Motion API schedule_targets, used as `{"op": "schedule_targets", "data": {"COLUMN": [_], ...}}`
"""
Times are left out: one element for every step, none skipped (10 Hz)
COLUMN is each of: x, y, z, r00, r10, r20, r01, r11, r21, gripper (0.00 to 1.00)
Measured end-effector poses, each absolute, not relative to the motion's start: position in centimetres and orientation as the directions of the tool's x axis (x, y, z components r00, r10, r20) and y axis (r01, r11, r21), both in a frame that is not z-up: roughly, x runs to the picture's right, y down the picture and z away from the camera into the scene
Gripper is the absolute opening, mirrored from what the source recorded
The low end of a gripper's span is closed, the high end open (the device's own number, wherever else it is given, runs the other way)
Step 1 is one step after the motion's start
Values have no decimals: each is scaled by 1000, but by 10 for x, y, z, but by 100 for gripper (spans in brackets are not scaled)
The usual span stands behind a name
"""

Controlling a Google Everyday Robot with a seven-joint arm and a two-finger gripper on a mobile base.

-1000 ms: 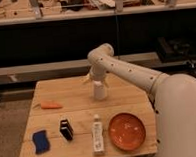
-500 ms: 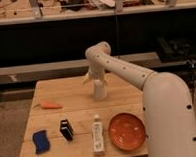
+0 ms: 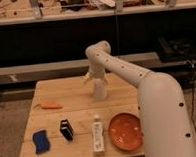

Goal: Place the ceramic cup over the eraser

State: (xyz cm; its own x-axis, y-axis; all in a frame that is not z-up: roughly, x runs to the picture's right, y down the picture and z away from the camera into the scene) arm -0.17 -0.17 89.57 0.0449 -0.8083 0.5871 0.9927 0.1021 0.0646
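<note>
One gripper (image 3: 97, 81), fingers open above the ceramic cup (image 3: 100, 91), is positioned over the table (image 3: 57, 91), behind the orange plate (image 3: 126, 132).

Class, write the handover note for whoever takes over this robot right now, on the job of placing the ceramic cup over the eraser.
Gripper: over the back middle of the table, right on top of the ceramic cup; fingers open, cup not grasped.
Cup: upright, under the gripper.
Eraser: probably the small black block at front left, beside the blue pad; uncovered, well apart from the cup.
Done: gripper positioned at the cup.
Left: carry the cup forward-left and set it over the eraser.
</note>
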Motion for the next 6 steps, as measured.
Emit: {"op": "schedule_targets", "data": {"x": [-2, -1, 2, 3, 5, 5], "y": [0, 0, 2, 3, 4, 5], "z": [898, 901, 904, 905, 907, 908], "r00": [40, 39, 36, 35, 30, 27], "r10": [-807, -807, -804, -803, -799, -796], "r20": [589, 590, 593, 595, 600, 605], "r01": [993, 993, 994, 994, 995, 995], "r11": [97, 95, 90, 87, 84, 81], "r21": [65, 64, 61, 60, 62, 63], "gripper": [80, 80, 80, 80, 80, 80]}}
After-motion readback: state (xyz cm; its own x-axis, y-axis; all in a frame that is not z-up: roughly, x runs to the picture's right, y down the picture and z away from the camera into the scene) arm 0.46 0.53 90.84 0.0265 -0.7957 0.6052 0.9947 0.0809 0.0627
